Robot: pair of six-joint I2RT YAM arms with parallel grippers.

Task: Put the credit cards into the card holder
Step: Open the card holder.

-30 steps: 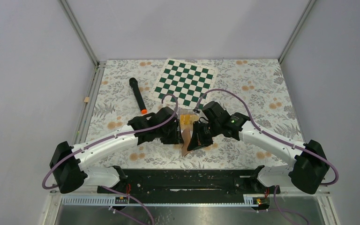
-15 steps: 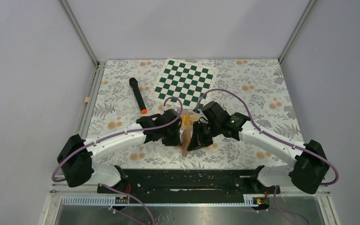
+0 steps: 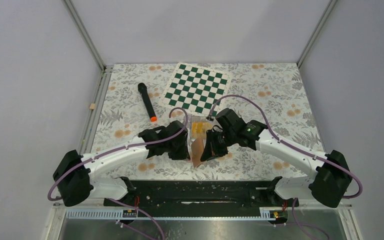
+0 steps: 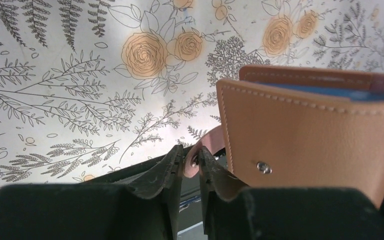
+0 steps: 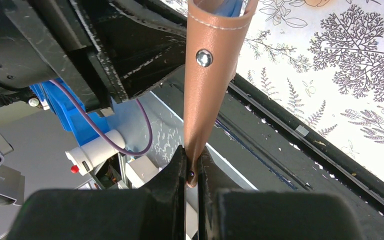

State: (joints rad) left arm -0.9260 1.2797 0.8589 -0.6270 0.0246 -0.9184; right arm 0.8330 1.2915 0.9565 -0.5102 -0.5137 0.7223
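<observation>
the left pincer (image 4: 190, 159) is nipped almost closed on the snap tab (image 4: 209, 142) of the card holder (image 4: 305, 135). the right pincer (image 5: 192, 162) is clamped tight on the holder's other flap, near the front edge of the table (image 3: 130, 105). the credit cards (image 3: 198, 128) lie just beyond the holder; a second ago the left pincer sat slightly farther up the table, while the right has stayed put.

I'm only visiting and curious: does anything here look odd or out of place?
The brown wallet is held up off the table, pinched from two sides: the left pincer grips its small strap, the right pincer one edge. Nothing looks spilled or broken.
</observation>
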